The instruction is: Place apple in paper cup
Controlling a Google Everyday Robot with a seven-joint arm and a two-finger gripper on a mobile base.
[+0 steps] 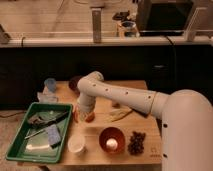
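The apple point(89, 117) is a small orange-yellow fruit at the middle-left of the wooden table point(100, 152). It sits right against the tip of my gripper point(82, 116), which points down from the white arm point(117, 95). The arm hides part of the gripper. I cannot tell whether the apple rests on the table or is lifted. The paper cup point(76, 144) is small and white. It stands near the table's front edge, below and slightly left of the apple, apart from the gripper.
A green tray point(20, 142) with utensils and a blue sponge lies at the left. An orange-brown bowl point(118, 134) with a white glare inside stands right of the cup, with dark grapes point(136, 141) beside it. A pale blue cup point(50, 84) stands at back left, and a pale elongated item point(120, 114) lies right of the apple.
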